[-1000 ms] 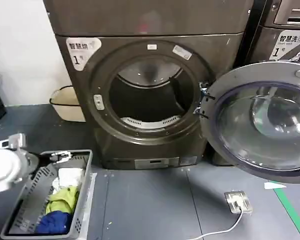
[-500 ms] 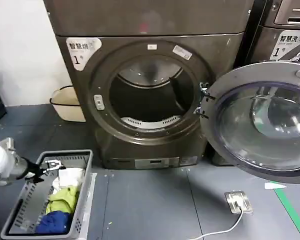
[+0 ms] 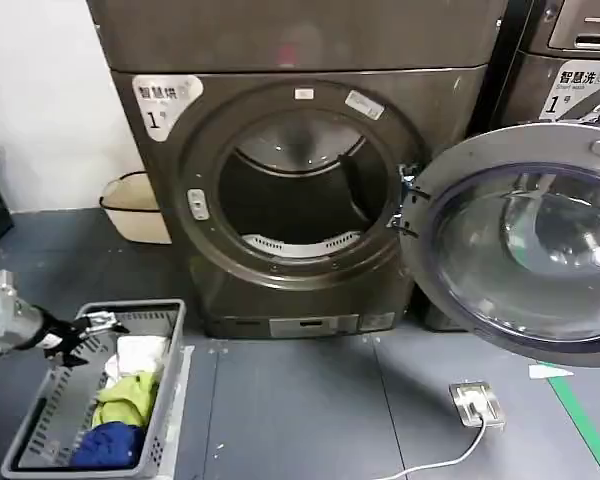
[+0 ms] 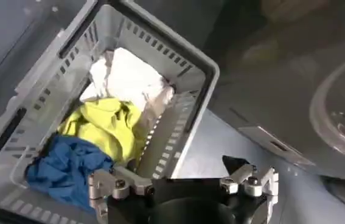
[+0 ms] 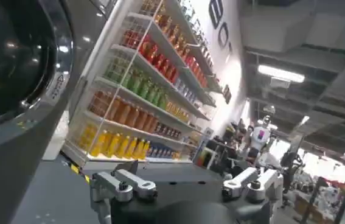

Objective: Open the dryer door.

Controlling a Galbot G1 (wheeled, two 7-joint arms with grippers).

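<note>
dryer door swung open, faces fwd | left gripper open over basket

- One dryer with one open door
- One laundry basket holding three cloths: white, yellow-green, blue
- One beige tub
- One floor socket

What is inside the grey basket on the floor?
The grey basket holds a white cloth, a yellow-green cloth and a blue cloth. Anything underneath them is covered. The open left gripper hovers above it.
</note>
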